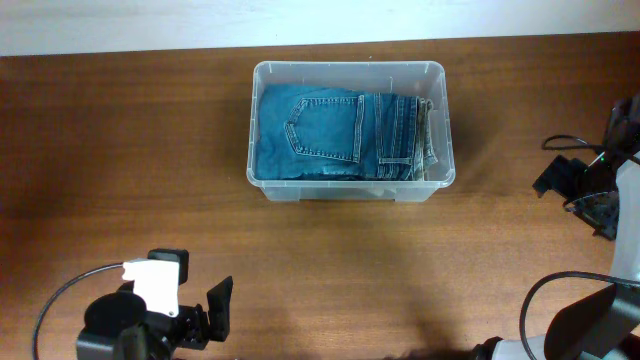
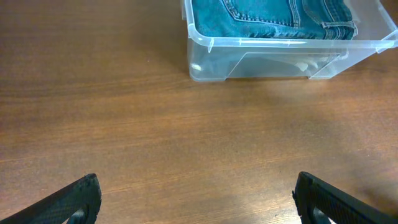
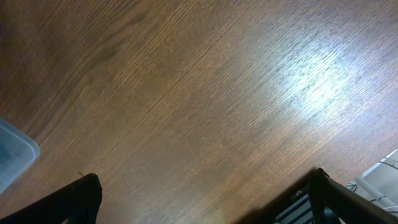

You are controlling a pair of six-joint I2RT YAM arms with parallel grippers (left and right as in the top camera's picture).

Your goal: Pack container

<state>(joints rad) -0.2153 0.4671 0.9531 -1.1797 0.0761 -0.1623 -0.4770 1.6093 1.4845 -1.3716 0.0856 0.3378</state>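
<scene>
Container (image 1: 350,188) at far centre of table (image 1: 120,180), folded jeans (image 1: 320,130) lying inside. Far rim close to table's far edge; broad wood to left, right and near side. Left gripper (image 2: 199,202) near left, spread wide, holding nothing, well apart from container. Right gripper (image 3: 199,199) at right, likewise wide and unladen. Right arm cut off by frame edge. Cables (image 1: 50,305) looping by both bases.
</scene>
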